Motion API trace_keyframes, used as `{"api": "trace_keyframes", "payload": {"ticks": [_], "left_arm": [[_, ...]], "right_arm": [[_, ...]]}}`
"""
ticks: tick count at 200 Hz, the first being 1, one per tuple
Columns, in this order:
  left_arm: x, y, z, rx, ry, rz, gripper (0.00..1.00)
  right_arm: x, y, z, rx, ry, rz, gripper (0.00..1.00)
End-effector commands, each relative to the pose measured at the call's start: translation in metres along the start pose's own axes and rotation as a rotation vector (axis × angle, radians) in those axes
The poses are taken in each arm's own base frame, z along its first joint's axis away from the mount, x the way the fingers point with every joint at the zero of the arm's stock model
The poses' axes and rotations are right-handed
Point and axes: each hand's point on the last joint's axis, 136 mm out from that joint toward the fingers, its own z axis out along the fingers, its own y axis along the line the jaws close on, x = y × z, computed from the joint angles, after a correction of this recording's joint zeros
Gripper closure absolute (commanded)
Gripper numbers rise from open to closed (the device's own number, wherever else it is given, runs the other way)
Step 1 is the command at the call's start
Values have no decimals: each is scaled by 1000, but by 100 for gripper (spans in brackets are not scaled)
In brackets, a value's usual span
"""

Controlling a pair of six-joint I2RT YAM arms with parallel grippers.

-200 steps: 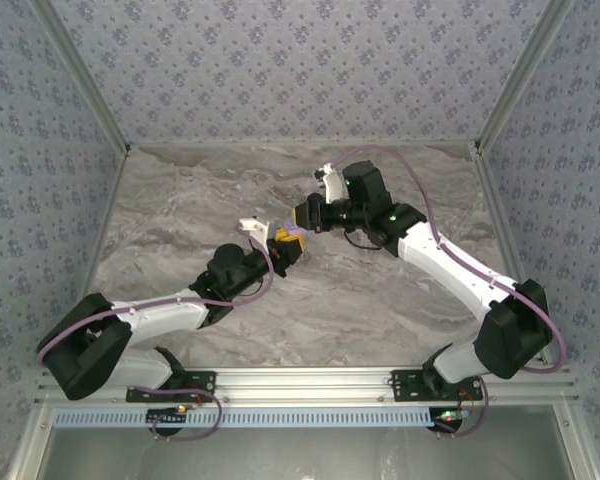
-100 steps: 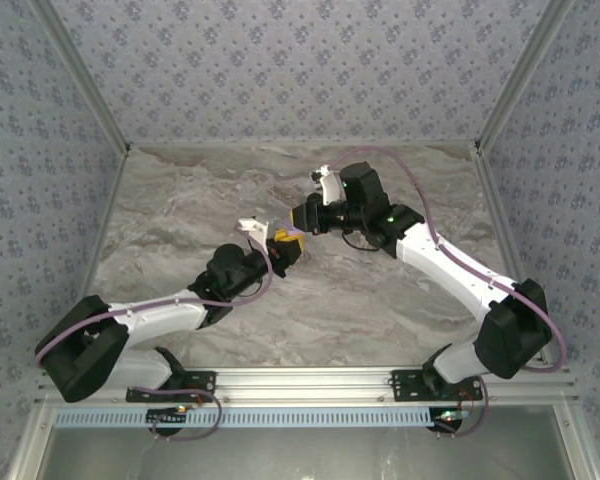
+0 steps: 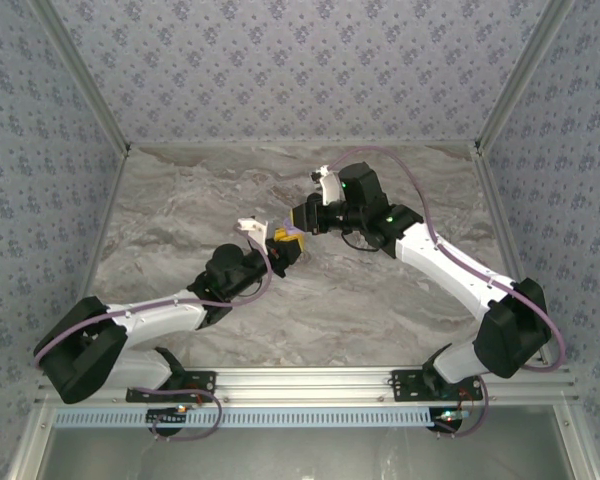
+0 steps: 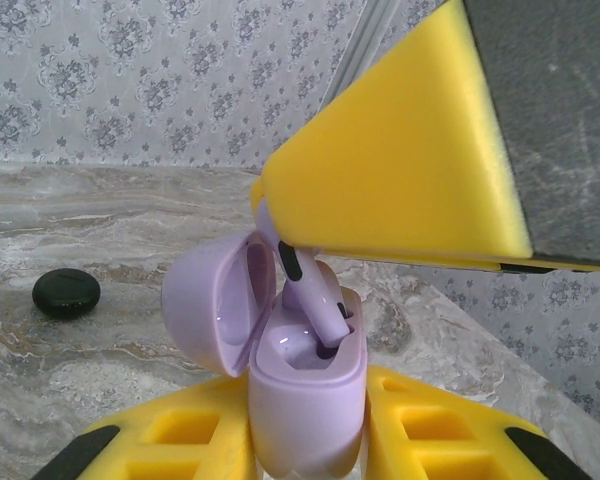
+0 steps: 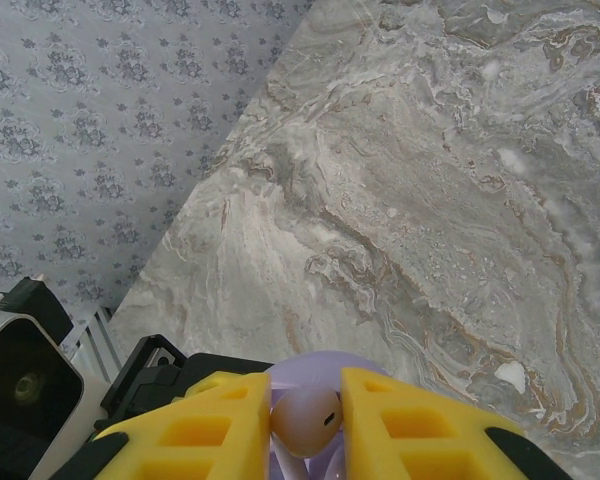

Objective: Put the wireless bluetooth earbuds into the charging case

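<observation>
My left gripper [image 4: 305,440] is shut on a pale purple charging case [image 4: 305,395], held upright with its lid [image 4: 205,315] swung open to the left. My right gripper [image 5: 305,420] is shut on a pale purple earbud [image 5: 302,423], pinched by its head between yellow pads. In the left wrist view the earbud's stem [image 4: 320,305] dips into the case's right socket, tilted, with the right gripper's yellow finger [image 4: 400,170] above it. In the top view both grippers meet mid-table, left gripper [image 3: 280,245] under right gripper [image 3: 298,228]. A black closed case [image 4: 67,293] lies on the table just behind the right gripper.
The grey marble table [image 3: 380,290] spreads around the arms, with patterned walls behind and at both sides. An aluminium rail [image 3: 300,385] runs along the near edge.
The right gripper has stayed still with the earbud. The left arm has barely moved.
</observation>
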Motion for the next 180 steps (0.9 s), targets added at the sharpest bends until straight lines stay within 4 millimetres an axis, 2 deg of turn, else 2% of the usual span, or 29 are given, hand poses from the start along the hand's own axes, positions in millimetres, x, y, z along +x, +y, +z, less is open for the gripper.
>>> {"api": "trace_keyframes", "payload": {"ticks": [1,92,180], "left_arm": [[-28,-11,0,22,-78,-18,73],[-31,-11,-1,10,-79,-7,73],[-28,-12,-2,11,-56,30,72]], "right_arm": [[-7,8,-1,-7,-9,-31,76],[6,10,-4,1,35,-53,75],[7,11,-11,14,34,-73,69]]}}
